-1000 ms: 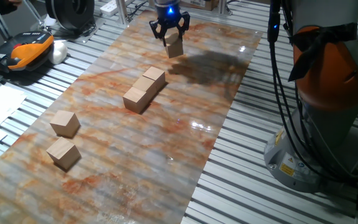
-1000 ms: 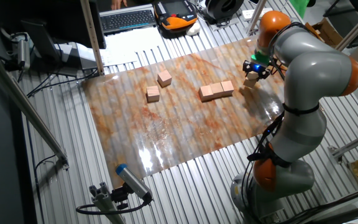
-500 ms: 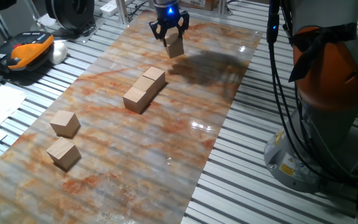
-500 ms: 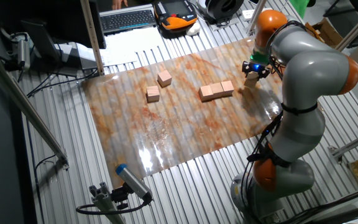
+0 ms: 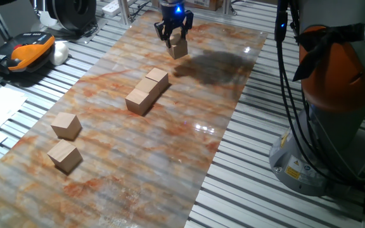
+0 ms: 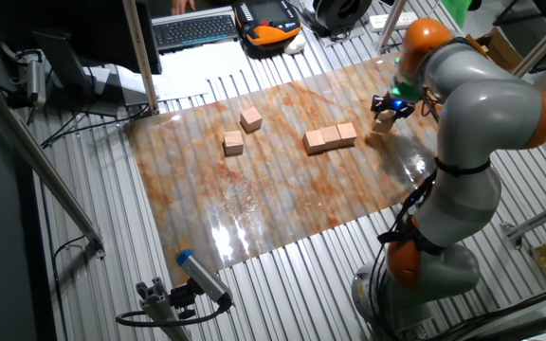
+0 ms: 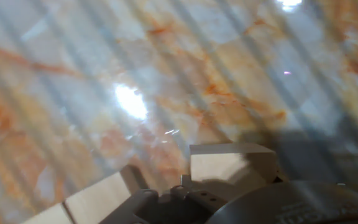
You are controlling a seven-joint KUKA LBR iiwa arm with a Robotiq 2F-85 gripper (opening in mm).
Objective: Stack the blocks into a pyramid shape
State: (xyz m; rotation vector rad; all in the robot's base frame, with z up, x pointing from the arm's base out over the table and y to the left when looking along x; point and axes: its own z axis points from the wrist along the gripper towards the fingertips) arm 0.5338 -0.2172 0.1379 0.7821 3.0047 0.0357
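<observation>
My gripper [image 5: 175,39] is at the far end of the marbled board, shut on a tan wooden block [image 5: 179,49] that hangs tilted well above the surface. The gripper [image 6: 388,107] and its block [image 6: 381,124] also show in the other fixed view. The hand view shows this block [image 7: 229,165] close below the hand. A short row of touching blocks [image 5: 147,90] lies mid-board, also in the other fixed view [image 6: 330,138]. Two single blocks [image 5: 65,125] [image 5: 64,156] lie apart at the near left. No pyramid shape stands.
The marbled board [image 5: 189,126] lies on a slatted metal table. An orange tool [image 5: 29,49], a white object [image 5: 60,53] and papers sit off the board at the left. The arm's base [image 5: 325,101] and hanging cables stand at the right.
The gripper with its block has stayed in place, but the wrist has turned a little. The other blocks have not moved.
</observation>
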